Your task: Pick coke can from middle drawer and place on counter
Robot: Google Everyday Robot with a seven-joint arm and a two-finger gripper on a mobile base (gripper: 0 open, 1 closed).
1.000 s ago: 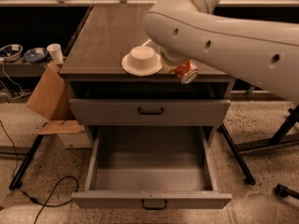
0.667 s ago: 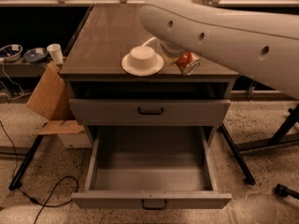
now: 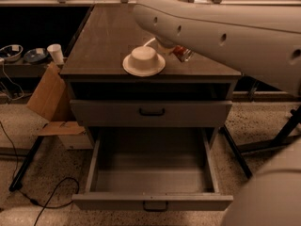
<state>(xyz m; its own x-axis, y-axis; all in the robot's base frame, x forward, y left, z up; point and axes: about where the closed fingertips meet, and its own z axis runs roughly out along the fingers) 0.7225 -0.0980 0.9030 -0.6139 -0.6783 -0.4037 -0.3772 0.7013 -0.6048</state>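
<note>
The coke can (image 3: pixel 183 54), red with a silvery end, hangs tilted just above the right part of the counter (image 3: pixel 106 36), to the right of the white bowl. My gripper (image 3: pixel 175 50) is shut on it; the big pale arm (image 3: pixel 221 32) reaching in from the upper right hides most of the gripper. The middle drawer (image 3: pixel 150 168) is pulled out wide below, and its grey floor holds nothing.
A white bowl on a plate (image 3: pixel 144 60) sits near the counter's front edge, close left of the can. The other drawer front (image 3: pixel 150 112) above the open one is closed. A cardboard box (image 3: pixel 47 98) and cables lie on the floor at the left.
My arm has carried the can up and back from over the counter's front right edge to above the counter beside the bowl. The drawer has stayed open.
</note>
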